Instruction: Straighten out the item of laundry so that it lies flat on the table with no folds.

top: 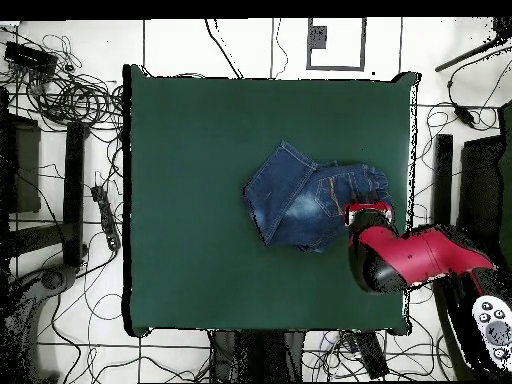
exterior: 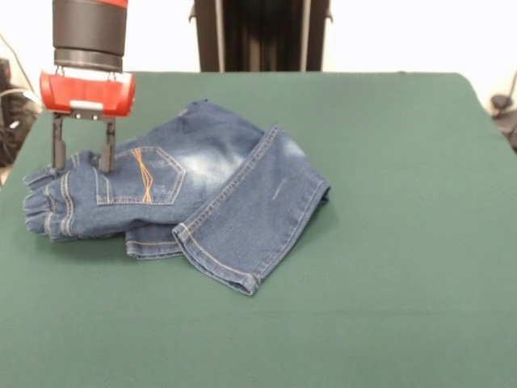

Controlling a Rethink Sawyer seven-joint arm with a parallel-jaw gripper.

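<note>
Your jeans are far from flat: one leg lies folded across; your gripper, fingers spread, sits at the waistband, gripping nothing yet

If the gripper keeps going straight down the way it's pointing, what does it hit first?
Most likely the blue denim jeans: the open gripper points down at their gathered waistband end, with its fingertips seemingly at the fabric already. Exact height is unclear.
</note>
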